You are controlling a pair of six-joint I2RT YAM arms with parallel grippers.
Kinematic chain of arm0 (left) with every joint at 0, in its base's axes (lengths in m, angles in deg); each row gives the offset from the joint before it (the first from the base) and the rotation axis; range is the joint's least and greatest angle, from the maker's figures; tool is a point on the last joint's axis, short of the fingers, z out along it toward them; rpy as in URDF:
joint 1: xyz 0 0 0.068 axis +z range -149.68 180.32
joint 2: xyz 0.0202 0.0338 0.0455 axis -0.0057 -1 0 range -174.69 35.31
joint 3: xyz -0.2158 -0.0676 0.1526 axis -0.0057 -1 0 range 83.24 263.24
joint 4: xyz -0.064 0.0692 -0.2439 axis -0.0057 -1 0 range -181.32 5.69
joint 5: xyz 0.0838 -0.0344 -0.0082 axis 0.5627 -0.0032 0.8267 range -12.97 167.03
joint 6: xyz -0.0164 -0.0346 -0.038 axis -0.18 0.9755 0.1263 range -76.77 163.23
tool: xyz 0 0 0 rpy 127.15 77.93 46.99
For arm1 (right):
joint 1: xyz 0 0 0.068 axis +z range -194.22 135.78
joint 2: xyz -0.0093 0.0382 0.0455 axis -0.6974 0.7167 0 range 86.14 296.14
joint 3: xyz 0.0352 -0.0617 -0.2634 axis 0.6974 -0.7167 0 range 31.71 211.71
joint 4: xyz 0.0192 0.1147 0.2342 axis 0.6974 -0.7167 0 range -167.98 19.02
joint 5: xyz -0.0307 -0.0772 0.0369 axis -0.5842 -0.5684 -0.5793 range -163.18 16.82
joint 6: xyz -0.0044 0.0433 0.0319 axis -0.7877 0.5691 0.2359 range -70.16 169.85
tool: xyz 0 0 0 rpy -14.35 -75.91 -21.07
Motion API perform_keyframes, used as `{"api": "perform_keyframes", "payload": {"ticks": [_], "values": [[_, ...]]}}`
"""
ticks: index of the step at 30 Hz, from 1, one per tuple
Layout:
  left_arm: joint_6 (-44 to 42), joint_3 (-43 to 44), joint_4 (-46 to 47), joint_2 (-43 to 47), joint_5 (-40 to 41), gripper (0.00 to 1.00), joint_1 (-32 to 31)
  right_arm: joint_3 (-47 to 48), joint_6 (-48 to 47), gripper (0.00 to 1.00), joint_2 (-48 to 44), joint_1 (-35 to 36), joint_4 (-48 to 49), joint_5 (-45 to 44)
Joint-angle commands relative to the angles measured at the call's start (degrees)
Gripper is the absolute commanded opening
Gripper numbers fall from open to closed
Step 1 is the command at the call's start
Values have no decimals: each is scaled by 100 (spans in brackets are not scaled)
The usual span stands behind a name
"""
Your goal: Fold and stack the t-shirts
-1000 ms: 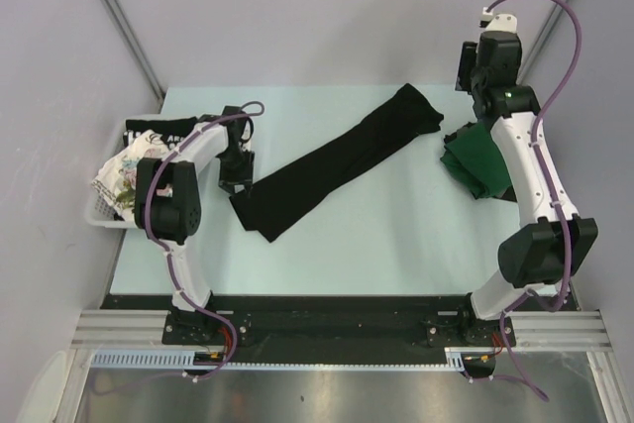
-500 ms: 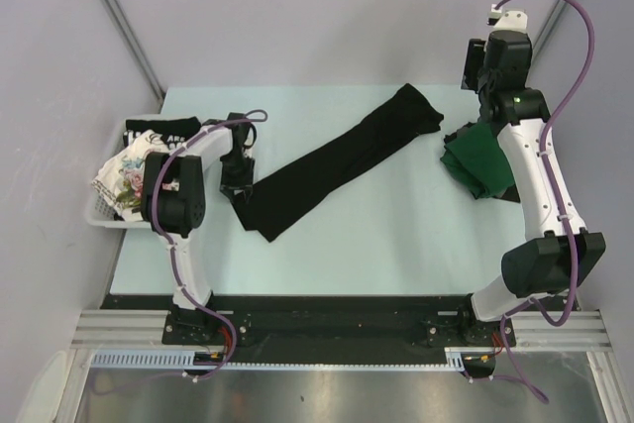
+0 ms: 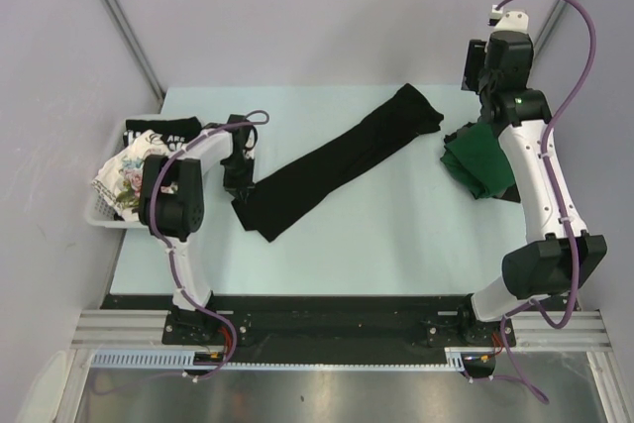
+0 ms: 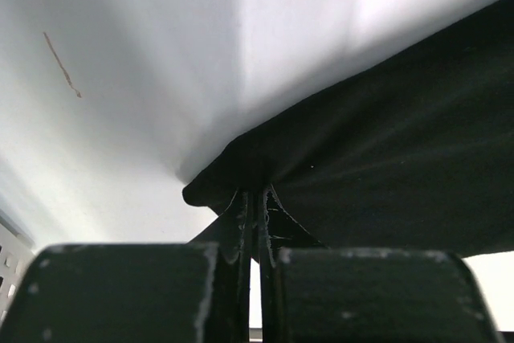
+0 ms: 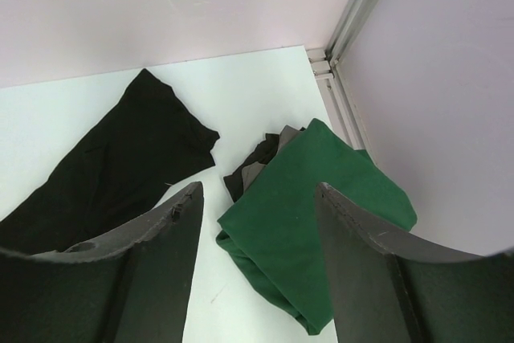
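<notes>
The large plain black t-shirt (image 3: 337,160) lies as a long folded strip slanting across the table. My left gripper (image 3: 238,173) is at its near left end, shut on a corner of the black cloth (image 4: 361,150); its fingertips (image 4: 245,202) pinch the hem. My right gripper (image 3: 475,68) is open and empty, raised at the far right above the dark green t-shirt (image 3: 480,163). In the right wrist view the green shirt (image 5: 321,198) shows between the spread fingers (image 5: 173,226), on top of a dark grey cloth (image 5: 259,162). The lettered black shirt (image 3: 158,132) and the floral shirt (image 3: 124,180) lie in the basket.
The white slatted basket (image 3: 104,215) stands at the table's left edge, beside my left arm. The back wall and a metal corner post (image 5: 357,2) are close behind the green shirt. The table's right edge runs just past the green pile.
My right arm has lifted only slightly and stays near the far right corner, above the green shirt. My left gripper has just shut on the black shirt's end, shifted only slightly.
</notes>
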Motion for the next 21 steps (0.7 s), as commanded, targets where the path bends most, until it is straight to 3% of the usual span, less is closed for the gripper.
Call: {"api": "perform_keyframes", "payload": {"ticks": [1,13,21], "values": [[-60,-394,13,54,-42,0,-54,153,17,62,-319,28,40,-50],[-51,-1053,-408,704,-33,0,-695,109,131,64,-345,28,57,-50],[1,-1045,-874,977,11,0,-1205,65,228,65,-363,28,189,-14]]}}
